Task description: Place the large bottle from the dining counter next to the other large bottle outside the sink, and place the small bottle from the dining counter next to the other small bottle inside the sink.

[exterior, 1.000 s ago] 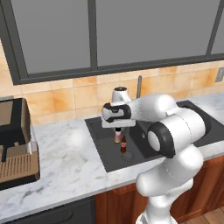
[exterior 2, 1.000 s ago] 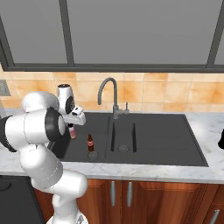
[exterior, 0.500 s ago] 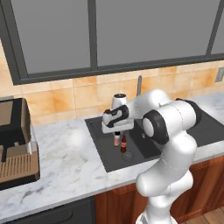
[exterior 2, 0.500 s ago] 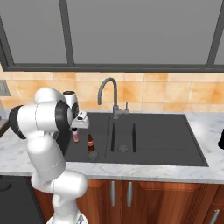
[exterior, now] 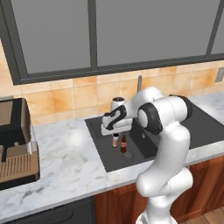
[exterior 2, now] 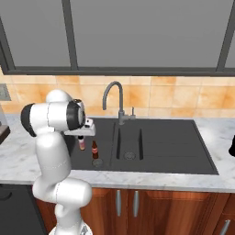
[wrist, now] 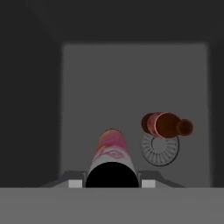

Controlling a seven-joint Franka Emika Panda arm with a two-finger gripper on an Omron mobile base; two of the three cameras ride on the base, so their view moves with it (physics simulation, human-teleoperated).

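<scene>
- Kitchen wall of orange tiles and a dark-framed window backs a marble bench (exterior: 65, 162), into which a black sink (exterior 2: 160, 147) is set, with a curved grey tap (exterior 2: 114, 98) behind it.
- On the bench's left end, in the left base view, stands a brown and black coffee machine (exterior: 15, 144).
- Over the sink's left basin the white arm holds its end effector (exterior: 115, 136) pointing down, its tips pressed against the dark cap end of the small bottle (exterior: 115, 141) (pale orange-pink body), so it is pinching that bottle.
- From the hand view, the small bottle (wrist: 112, 153) hangs straight below the hand, above the grey basin floor.
- Just beside it stands the other small bottle (exterior 2: 94, 149), brown with a red label, next to the round drain (wrist: 160, 149); the two look close but apart.
- Whether the held bottle's base already touches the basin floor cannot be told from these views (it seems very low).
- Step in hand, as I judge it: setting the small bottle down inside the sink next to its brown match, the closing part of that half of the task.
- Next move would call for a short, straight lowering until the base rests flat, then spreading the tips and lifting clear vertically, without nudging the brown bottle.
- At the right edge of the right base view a dark shape (exterior 2: 232, 146) sits on the bench; too little shows to name it.
</scene>
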